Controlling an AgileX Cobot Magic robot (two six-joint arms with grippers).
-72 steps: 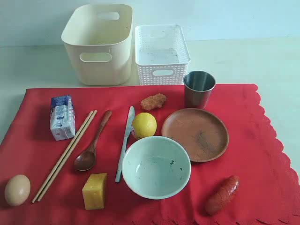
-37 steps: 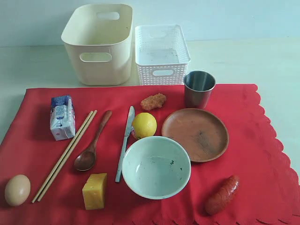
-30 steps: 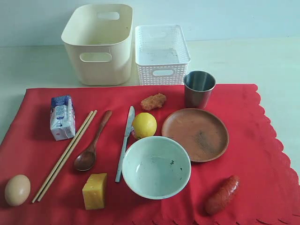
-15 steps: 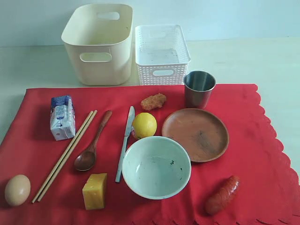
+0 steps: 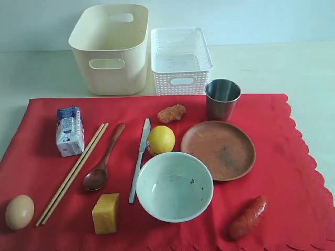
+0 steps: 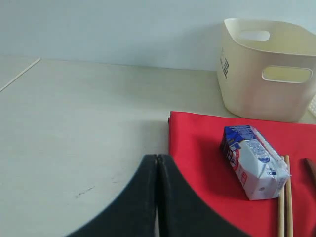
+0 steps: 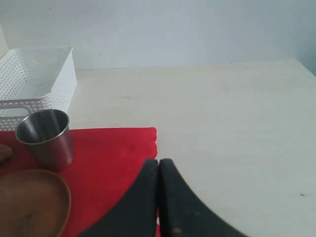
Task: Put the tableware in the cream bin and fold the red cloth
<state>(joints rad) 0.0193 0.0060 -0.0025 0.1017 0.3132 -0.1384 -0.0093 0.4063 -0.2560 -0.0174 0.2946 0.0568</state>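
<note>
The red cloth lies flat. On it rest the pale bowl, brown plate, steel cup, dark wooden spoon, chopsticks and table knife. Behind the cloth stands the cream bin, with nothing inside that I can see. Neither gripper appears in the exterior view. My left gripper is shut and holds nothing, raised above table height well short of the bin. Shut and without a load too, my right gripper is held up outside that view, away from the cup and plate.
A white lattice basket stands right of the bin. Food lies among the tableware: milk carton, egg, cheese block, lemon, fried piece and sausage. Bare tabletop surrounds the cloth.
</note>
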